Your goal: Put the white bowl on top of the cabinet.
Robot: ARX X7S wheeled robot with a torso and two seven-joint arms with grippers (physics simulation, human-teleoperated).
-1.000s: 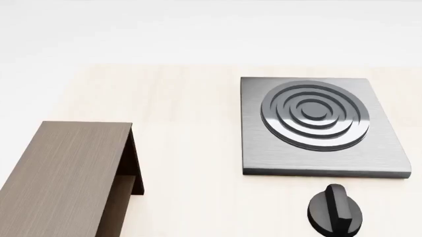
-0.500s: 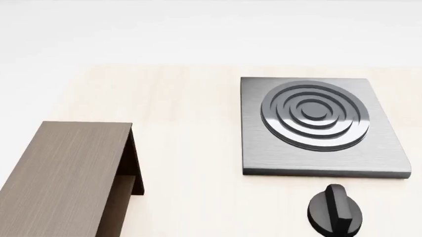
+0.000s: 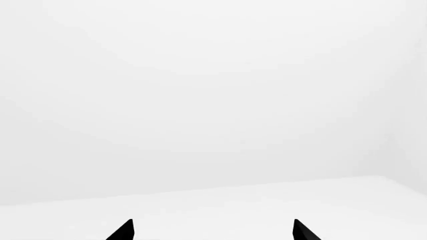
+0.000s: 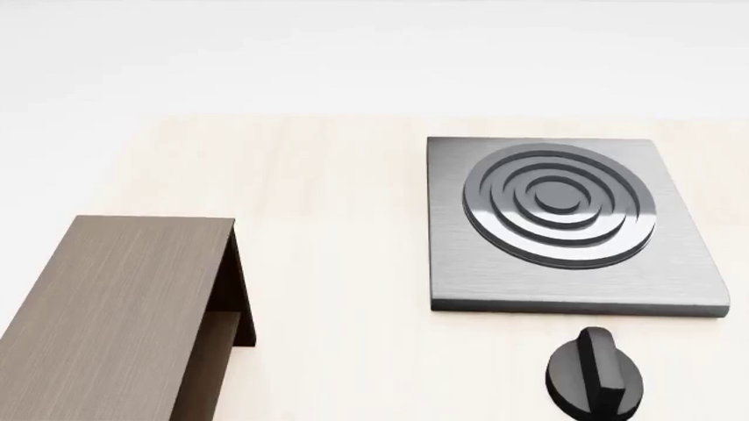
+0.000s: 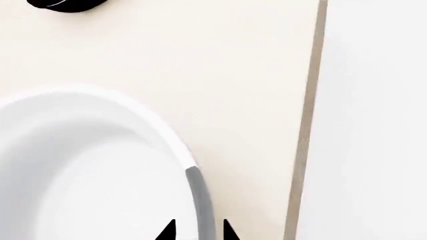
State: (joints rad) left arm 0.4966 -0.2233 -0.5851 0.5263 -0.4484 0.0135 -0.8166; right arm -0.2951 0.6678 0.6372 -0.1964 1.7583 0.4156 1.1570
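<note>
Right gripper (image 5: 197, 231), fingertips astride the rim of the white bowl (image 5: 87, 175), pinching it on the table (image 5: 220, 65) near its edge. Left gripper (image 3: 212, 231) spread, empty. Cabinet (image 4: 111, 307) stands left of the stove plate (image 4: 567, 224).

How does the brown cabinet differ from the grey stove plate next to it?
The cabinet is dark brown wood grain; the stove plate is brushed grey metal. The cabinet is a raised box with a plain flat top and darker sides, while the stove plate lies low, carrying raised concentric rings. The cabinet runs out of the head view; the stove plate shows whole. Both rest on the pale table.
</note>
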